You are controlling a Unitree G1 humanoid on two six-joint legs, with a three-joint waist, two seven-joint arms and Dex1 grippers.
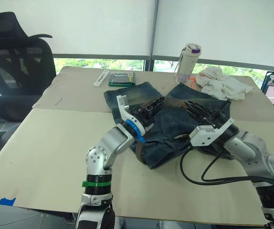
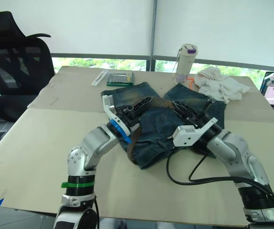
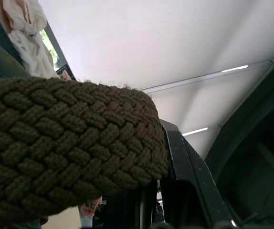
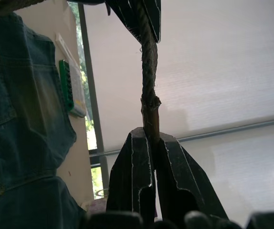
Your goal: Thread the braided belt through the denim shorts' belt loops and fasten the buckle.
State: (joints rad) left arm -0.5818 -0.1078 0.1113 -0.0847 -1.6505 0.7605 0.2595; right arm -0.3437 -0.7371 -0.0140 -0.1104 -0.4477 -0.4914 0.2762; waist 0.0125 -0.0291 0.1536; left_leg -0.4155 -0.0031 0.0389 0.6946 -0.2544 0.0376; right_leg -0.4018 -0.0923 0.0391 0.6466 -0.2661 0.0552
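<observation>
Toward the tabletop's (image 1: 41, 143) far edge, over the denim shorts (image 1: 175, 129), both grippers, left (image 1: 152, 108) and right (image 1: 200, 113), clamp the braided belt (image 1: 175, 101) mid-threading; next you feed its end into a loop.

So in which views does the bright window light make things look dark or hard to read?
Right wrist view: the two black fingers and the dark brown braided belt are silhouettes against the bright white blind. Left wrist view: the belt's weave stays readable. Eye views: evenly lit faded blue denim shorts.

Braided belt (image 1: 175, 101) across crumpled denim shorts (image 1: 170, 126), seemingly
</observation>
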